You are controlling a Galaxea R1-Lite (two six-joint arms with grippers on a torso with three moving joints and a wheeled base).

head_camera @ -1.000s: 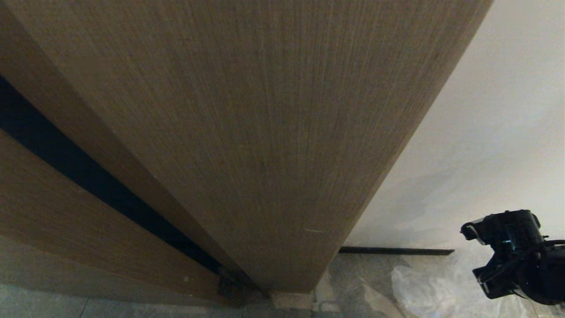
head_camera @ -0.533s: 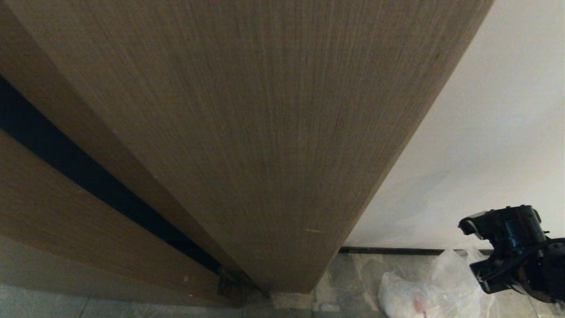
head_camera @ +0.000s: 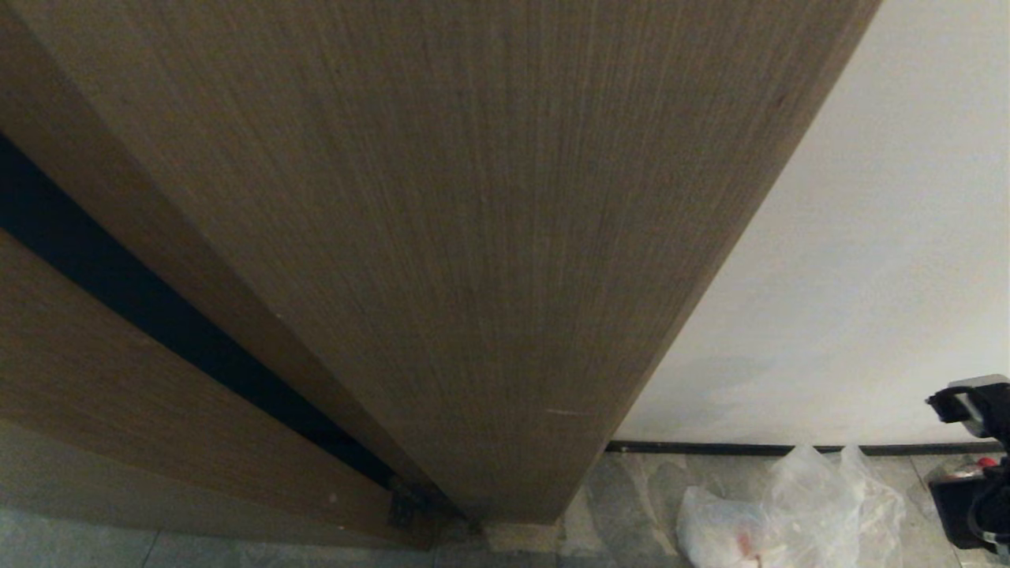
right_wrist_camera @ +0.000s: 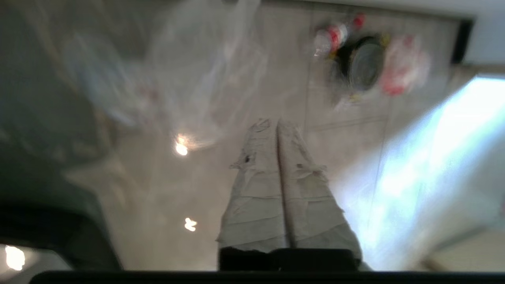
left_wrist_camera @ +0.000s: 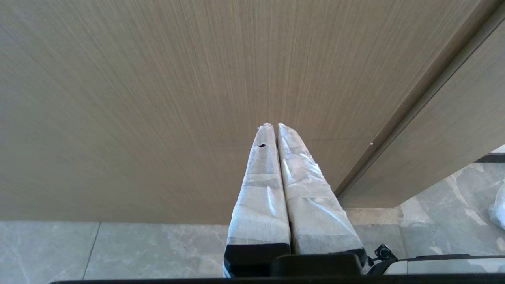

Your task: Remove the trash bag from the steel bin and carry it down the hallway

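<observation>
Your trash bag (head_camera: 789,505) lies slumped on the grey tiled floor (head_camera: 623,489), close to the dark baseboard (head_camera: 694,448) under the white wall (head_camera: 868,237) and just beside the corner of the brown door frame (head_camera: 442,237). It's clear and crinkly, with pale crumpled scraps and a spot of red inside. In the right wrist view you'll see the steel bin (right_wrist_camera: 365,61) farther off, blurred litter around it. Your right tool (right_wrist_camera: 276,124) has its fingers pressed together, gripping nothing. Your left tool (left_wrist_camera: 273,126), also clamped empty, points at the door frame.
</observation>
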